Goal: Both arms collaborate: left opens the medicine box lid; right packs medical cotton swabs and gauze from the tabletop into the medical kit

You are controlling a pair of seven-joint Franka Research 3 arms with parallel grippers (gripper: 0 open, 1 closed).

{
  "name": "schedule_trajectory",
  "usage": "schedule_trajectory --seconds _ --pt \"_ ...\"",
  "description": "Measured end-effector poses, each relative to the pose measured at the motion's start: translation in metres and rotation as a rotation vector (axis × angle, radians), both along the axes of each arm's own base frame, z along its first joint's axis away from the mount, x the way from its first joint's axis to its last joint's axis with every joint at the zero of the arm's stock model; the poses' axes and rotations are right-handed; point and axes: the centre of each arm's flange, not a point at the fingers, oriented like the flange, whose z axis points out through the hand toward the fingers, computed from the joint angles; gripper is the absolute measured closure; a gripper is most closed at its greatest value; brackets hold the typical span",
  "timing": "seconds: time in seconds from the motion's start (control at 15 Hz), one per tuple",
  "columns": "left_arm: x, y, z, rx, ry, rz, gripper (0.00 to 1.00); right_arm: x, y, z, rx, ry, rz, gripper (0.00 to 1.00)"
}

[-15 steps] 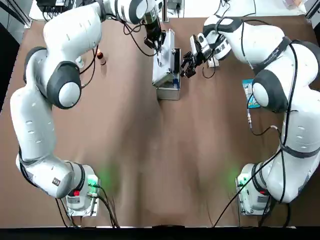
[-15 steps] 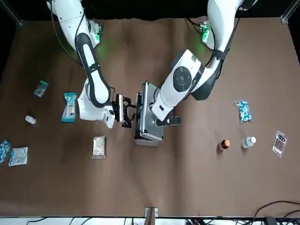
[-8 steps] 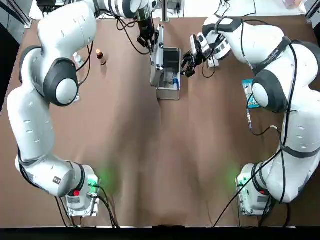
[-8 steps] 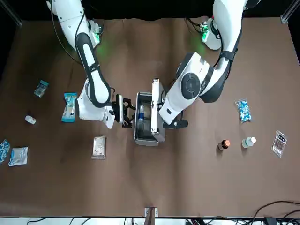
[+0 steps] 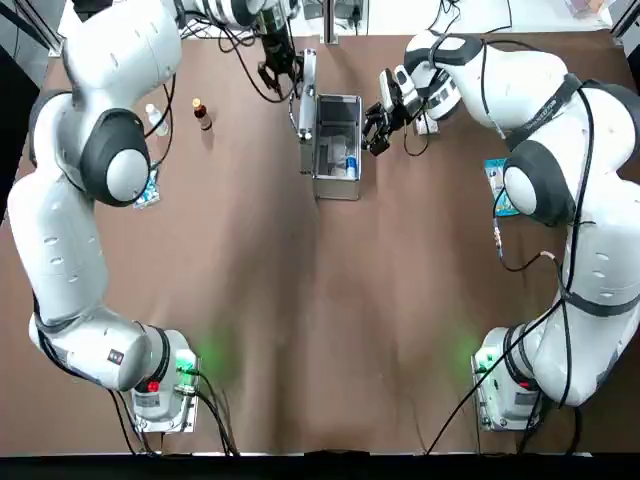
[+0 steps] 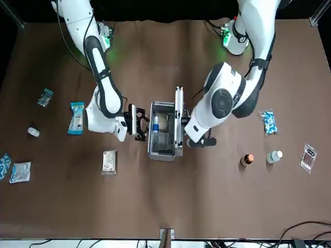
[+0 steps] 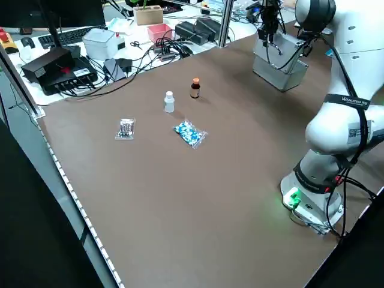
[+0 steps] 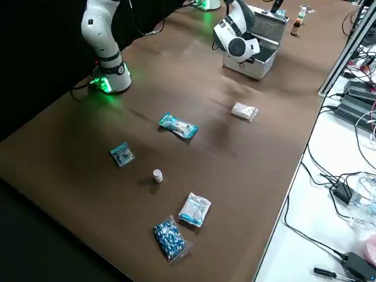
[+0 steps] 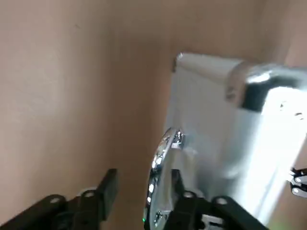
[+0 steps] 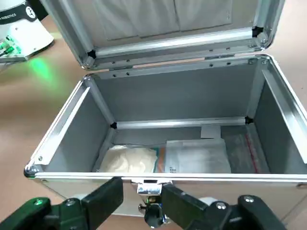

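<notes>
Lid (image 6: 179, 121): looked stiff, best held by its handle (image 9: 152, 184)
Left gripper (image 9: 145, 179): gaped there
Right gripper (image 10: 142, 187): gaped at latch (image 10: 149, 188)

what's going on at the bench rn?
The left gripper, fingers open, is at the handle of the silver-white metal lid, which stands open. The right gripper, also open, is by the case's latch. Neither holds a packet. The long light-blue and white plastic packet and two flat white packets lie on the brown tabletop, so packing them is still to do.
</notes>
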Motion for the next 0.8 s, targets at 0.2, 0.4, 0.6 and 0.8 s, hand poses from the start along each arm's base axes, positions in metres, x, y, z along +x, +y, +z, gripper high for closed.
schedule_trajectory --seconds 0.2,0.4,0.6,0.8 --pt "0.012 0.026 0.019 0.025 -0.048 0.016 0.22 0.000 0.000 0.000 0.000 0.000 0.000 0.56" --pt "0.023 0.054 0.041 0.044 -0.098 0.033 0.01 0.000 0.000 0.000 0.000 -0.001 0.000 0.56" --pt "0.029 0.081 0.073 0.055 -0.151 0.031 0.01 0.000 0.000 0.000 0.000 -0.001 0.000 0.56" --pt "0.025 0.111 0.108 0.071 -0.172 -0.013 0.01 0.000 0.000 0.000 0.000 -0.002 0.000 0.57"
